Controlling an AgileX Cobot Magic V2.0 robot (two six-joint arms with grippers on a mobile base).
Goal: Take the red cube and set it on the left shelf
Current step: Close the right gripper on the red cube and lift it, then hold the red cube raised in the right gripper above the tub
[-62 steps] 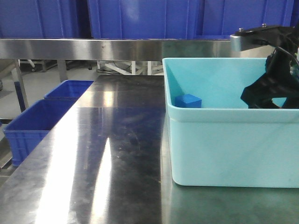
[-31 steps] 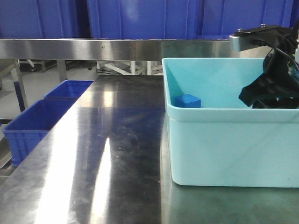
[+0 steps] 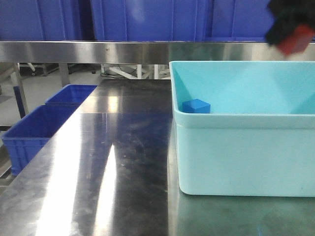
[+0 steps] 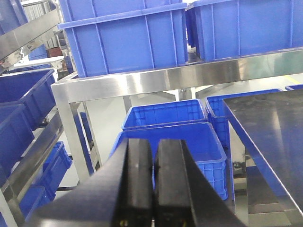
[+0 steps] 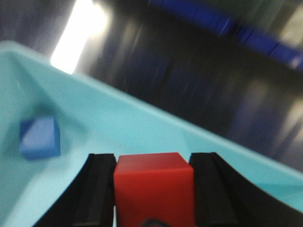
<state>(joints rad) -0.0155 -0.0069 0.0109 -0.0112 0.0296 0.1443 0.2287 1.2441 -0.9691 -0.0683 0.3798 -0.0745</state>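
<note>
My right gripper (image 5: pixel 154 189) is shut on the red cube (image 5: pixel 154 187) and holds it above the pale cyan tub (image 5: pixel 142 118). In the front view the red cube (image 3: pixel 297 39) shows blurred at the top right, clamped by the right gripper (image 3: pixel 288 22), well above the tub (image 3: pixel 236 147). A small blue cube (image 3: pixel 196 106) lies in the tub's far left corner and shows in the right wrist view (image 5: pixel 40 138) too. My left gripper (image 4: pixel 153 184) is shut and empty, off the table's left side. The left shelf (image 4: pixel 28 156) with its grey steel frame and dark-blue crates stands at the left.
The steel table (image 3: pixel 98 162) bears the tub. Blue crates (image 3: pixel 44 125) sit on the floor to the table's left and also show in the left wrist view (image 4: pixel 175 132). A steel shelf rail (image 3: pixel 98 50) with large blue crates (image 3: pixel 147 19) runs behind the table.
My right gripper has risen fast out of the tub with the red cube, from inside the tub's right part to above its rim. The blue cube has not moved.
</note>
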